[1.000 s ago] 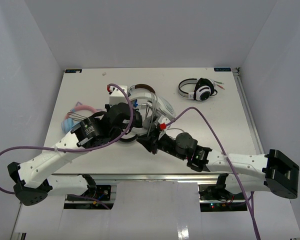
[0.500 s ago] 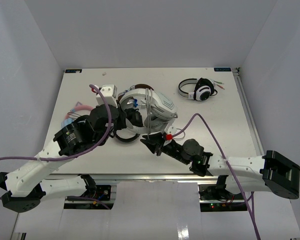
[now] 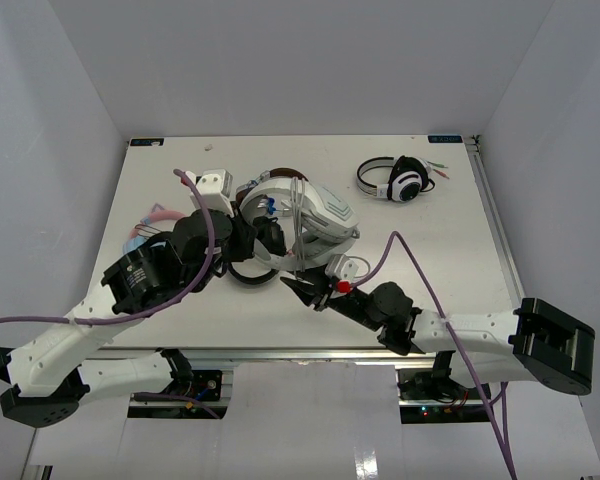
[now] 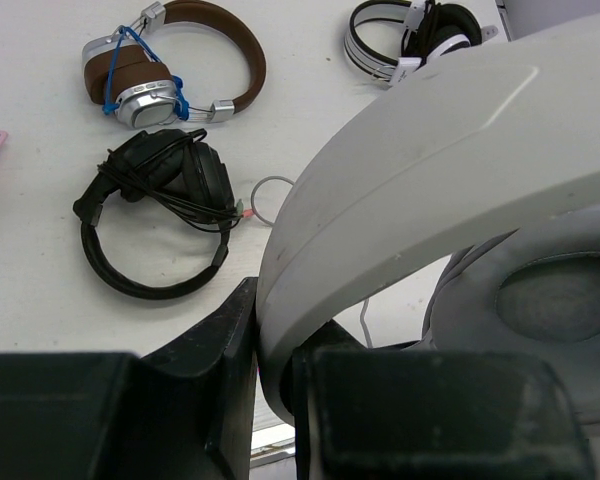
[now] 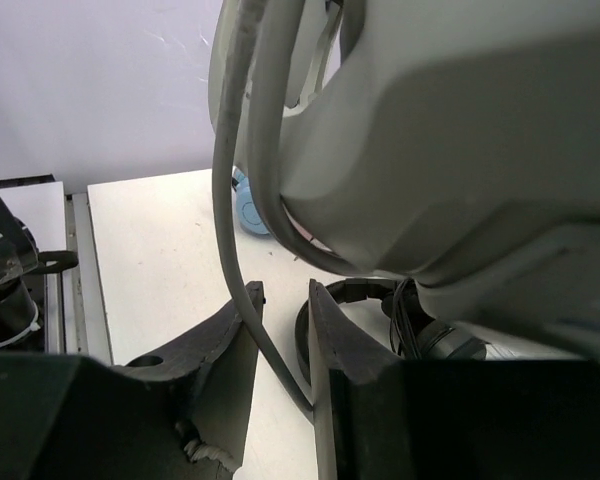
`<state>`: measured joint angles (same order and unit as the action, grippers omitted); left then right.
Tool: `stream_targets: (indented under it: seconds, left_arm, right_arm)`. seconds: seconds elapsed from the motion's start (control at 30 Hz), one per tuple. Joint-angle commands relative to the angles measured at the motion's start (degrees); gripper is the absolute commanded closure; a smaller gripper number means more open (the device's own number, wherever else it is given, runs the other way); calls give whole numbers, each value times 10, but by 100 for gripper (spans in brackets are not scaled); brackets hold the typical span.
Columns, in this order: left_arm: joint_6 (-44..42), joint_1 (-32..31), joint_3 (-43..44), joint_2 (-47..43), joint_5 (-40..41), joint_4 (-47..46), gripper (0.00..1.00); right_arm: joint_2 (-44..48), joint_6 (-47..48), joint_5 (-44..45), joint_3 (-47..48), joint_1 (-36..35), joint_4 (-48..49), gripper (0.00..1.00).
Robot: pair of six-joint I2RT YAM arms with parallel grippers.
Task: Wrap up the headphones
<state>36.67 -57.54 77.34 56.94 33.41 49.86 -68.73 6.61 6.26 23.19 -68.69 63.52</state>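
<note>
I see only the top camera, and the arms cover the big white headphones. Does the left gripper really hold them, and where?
Observer: Yes. In the left wrist view the left gripper is shut on the wide white band of the headphones.
Operator: And the cable, is it in the right gripper?
Observer: In the right wrist view the thin grey cable runs down through the gap of the right gripper. The jaws stand apart, and I see no pinch.
Operator: What lies beside the left arm?
Observer: The left wrist view shows a black pair lying flat, with its own cord wound over the ear cups.
</note>
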Motion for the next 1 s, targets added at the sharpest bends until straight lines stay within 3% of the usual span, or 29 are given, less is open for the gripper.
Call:
stream_targets:
  seconds: [0.0, 0.97]
  left_arm:
    - [26, -8, 16, -35, -73, -59, 100]
    - [31, -8, 26, -67, -132, -45, 100]
  right_arm:
    - [-19, 13, 1, -14, 7, 46, 68]
    - [-92, 54, -5, 3, 37, 67, 64]
